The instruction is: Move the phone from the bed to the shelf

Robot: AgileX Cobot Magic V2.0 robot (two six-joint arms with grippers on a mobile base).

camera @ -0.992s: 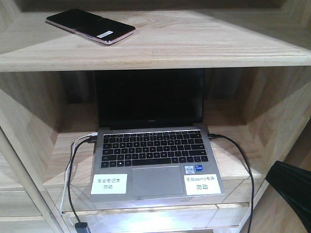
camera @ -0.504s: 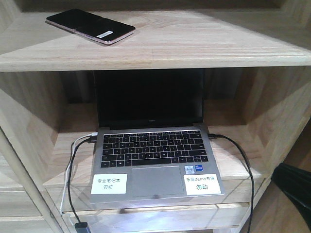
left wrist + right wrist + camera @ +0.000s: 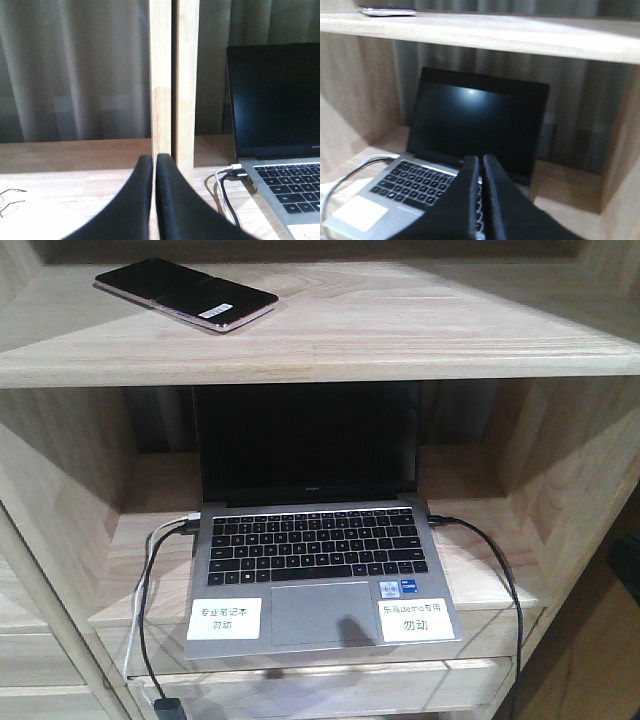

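Wooden shelf (image 3: 400, 330) carries phone (image 3: 186, 294) flat at left end. Left gripper (image 3: 154, 172) closed, empty, near upright post (image 3: 172, 75). Right gripper (image 3: 481, 175) closed, empty, before open laptop (image 3: 315, 540).

laptop (image 3: 318, 540), white label lower left of palm rest (image 3: 224, 619): "专业笔记本 勿动" | white label lower right of palm rest (image 3: 416, 619): "乐高demo专用 勿动" | small blue chip sticker above the right label (image 3: 409, 588): too small to read | phone (image 3: 186, 294), upper left of frame, white sticker (image 3: 216, 311): print illegible | laptop screen bezel logo: unreadable
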